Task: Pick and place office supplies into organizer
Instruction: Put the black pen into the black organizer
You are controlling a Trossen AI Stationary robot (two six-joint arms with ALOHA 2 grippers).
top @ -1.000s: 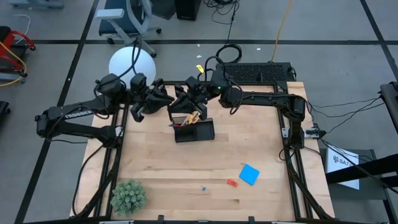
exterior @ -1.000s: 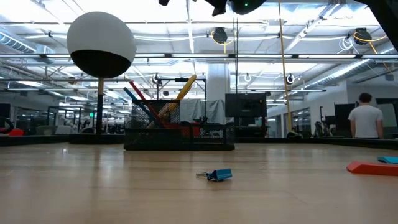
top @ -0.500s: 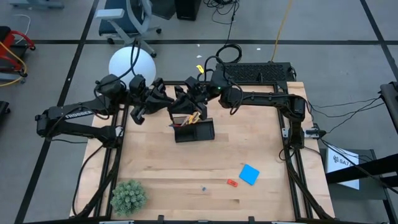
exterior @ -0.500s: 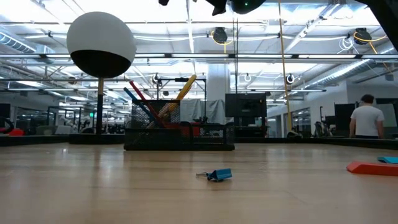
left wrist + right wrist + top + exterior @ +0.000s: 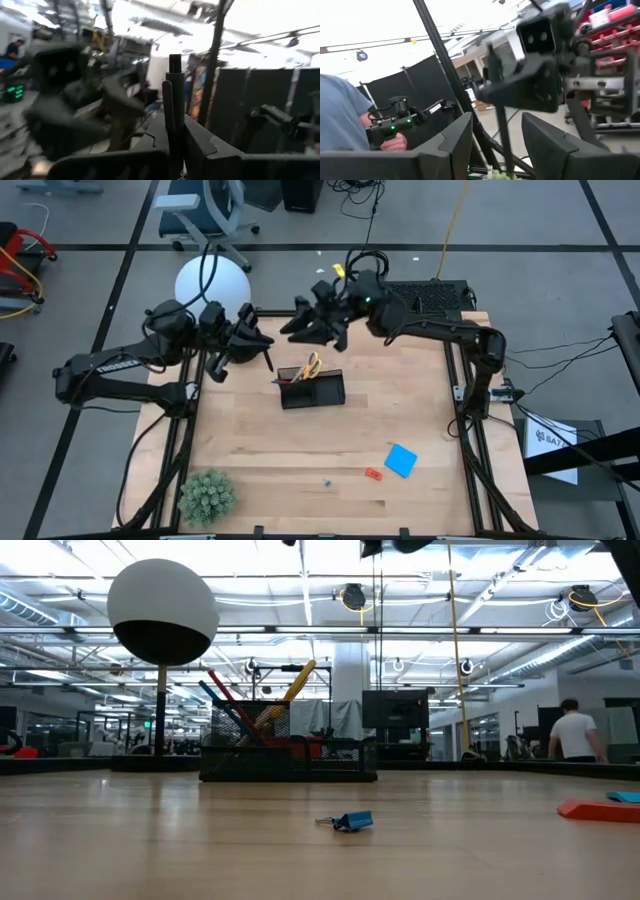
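The right gripper (image 5: pixel 300 330) has lifted off the organizer (image 5: pixel 312 389) (fingers spread); 1 blue pad (image 5: pixel 401 460) lies apart.

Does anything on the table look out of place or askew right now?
Three supplies lie loose, well apart from the black mesh organizer: a blue square note pad turned askew, a small red-orange piece and a tiny blue clip. The left hand grips a black pen. Nothing looks spilled or damaged.

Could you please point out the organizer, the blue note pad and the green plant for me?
organizer (image 5: pixel 322 391): high view, its front wall.
blue note pad (image 5: pixel 401 460): high view, its middle.
green plant (image 5: pixel 206 496): high view, its leafy top.
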